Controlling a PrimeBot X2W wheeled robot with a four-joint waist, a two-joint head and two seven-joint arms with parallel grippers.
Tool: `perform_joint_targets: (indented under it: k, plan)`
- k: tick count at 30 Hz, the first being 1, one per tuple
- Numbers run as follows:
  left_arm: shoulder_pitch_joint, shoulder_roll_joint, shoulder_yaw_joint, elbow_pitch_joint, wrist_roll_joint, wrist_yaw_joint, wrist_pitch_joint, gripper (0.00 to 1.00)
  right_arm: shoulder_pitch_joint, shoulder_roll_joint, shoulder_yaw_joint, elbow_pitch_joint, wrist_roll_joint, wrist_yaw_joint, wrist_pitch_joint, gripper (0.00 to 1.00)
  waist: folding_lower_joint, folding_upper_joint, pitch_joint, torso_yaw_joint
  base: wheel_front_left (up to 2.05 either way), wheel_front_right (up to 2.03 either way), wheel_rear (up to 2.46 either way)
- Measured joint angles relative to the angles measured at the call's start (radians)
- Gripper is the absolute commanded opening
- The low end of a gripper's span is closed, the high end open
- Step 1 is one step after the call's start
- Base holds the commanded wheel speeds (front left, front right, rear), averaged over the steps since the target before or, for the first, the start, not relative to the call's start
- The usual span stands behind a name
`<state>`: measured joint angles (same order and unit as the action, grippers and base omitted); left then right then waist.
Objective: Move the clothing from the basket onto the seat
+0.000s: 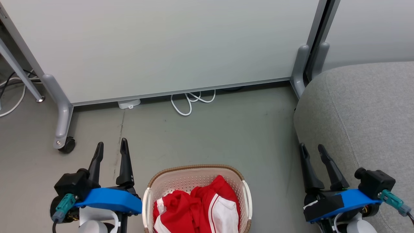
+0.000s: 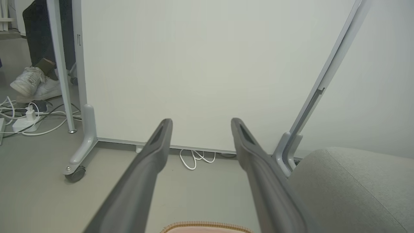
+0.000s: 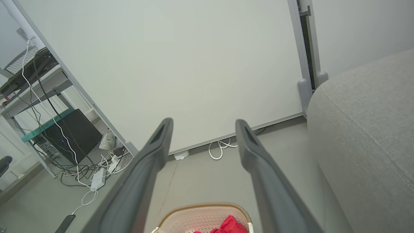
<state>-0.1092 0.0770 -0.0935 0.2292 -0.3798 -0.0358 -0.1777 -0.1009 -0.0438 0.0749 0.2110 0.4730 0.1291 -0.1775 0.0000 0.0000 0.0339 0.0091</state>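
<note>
The cream basket [image 1: 181, 176] with a brown rim stands on the floor at the bottom centre of the head view, and red-and-white clothing [image 1: 200, 207] is heaped inside it. The grey seat [image 1: 365, 110] fills the right side. My left gripper [image 1: 111, 146] hovers open to the left of the basket, empty. Right of the basket, my right gripper [image 1: 312, 148] is open and empty, by the seat's front edge. The left wrist view catches the basket rim [image 2: 207, 225] and the seat [image 2: 349, 187]. In the right wrist view lie the basket [image 3: 194, 217], a bit of clothing [image 3: 228, 226] and the seat [image 3: 365, 129].
A white partition panel [image 1: 161, 45] on castor feet [image 1: 66, 144] stands behind the basket, with a white cable loop [image 1: 190, 102] under it. Cables and a power strip [image 2: 24, 121] lie far left, beside a person's white shoes [image 2: 34, 82]. A desk with a dark computer case [image 3: 69, 132] stands beyond.
</note>
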Motion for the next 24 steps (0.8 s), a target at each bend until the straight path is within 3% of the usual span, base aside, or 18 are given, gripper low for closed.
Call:
perform_joint_targets:
  k: [24]
  plan:
    - [-0.002, -0.006, -0.015, 0.004, 0.206, -0.017, -0.049, 1.00, -0.001, -0.002, 0.016, -0.003, -0.183, 0.000, -0.051, 1.00, 0.0000, 0.0000, -0.002, 0.001, 0.00, 0.00, 0.00]
